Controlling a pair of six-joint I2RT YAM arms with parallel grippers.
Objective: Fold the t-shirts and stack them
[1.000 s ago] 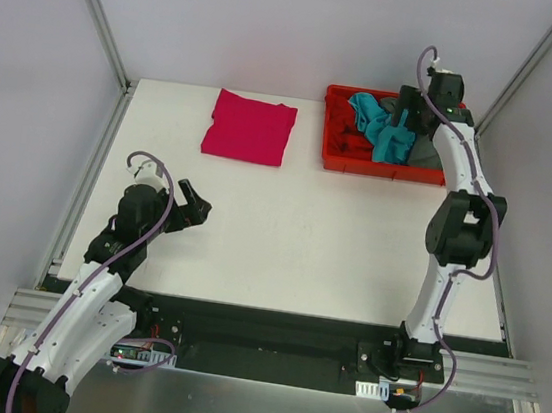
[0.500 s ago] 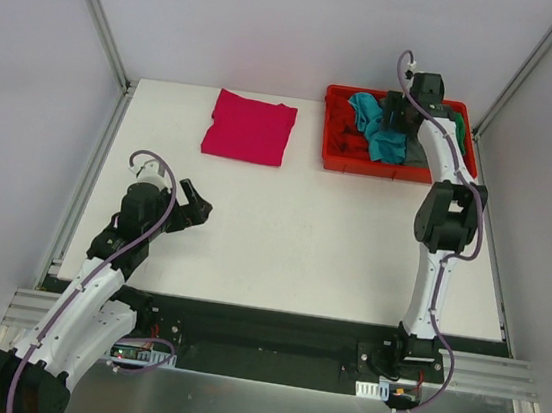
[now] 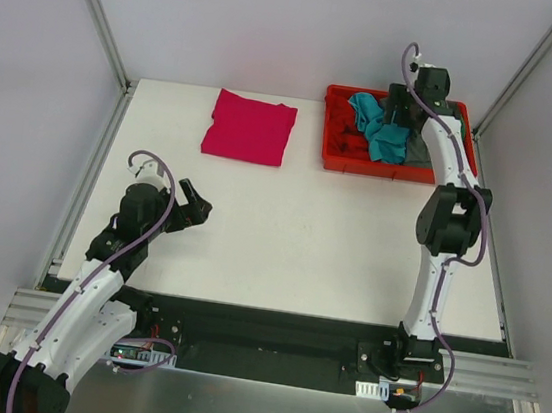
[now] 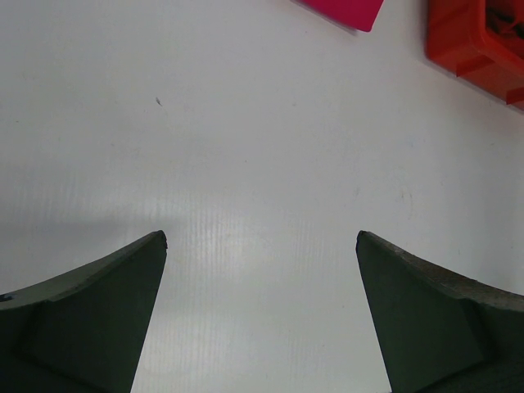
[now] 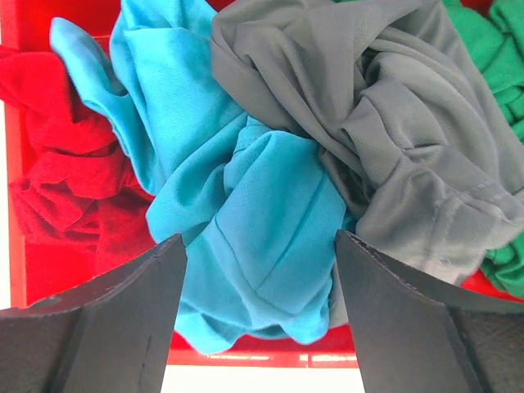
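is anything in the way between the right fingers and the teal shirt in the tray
Nothing visible. The right gripper hangs open directly over the teal-blue t-shirt, which lies on top of the pile. The grey t-shirt bunches against it on one side, overlapping only its edge.

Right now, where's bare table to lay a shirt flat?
Bare table runs from the folded pink shirt and red tray down to the near edge, right of the left hand. A narrow strip separates shirt and tray. Crowded: the tray, heaped with crumpled shirts, right hand over it.
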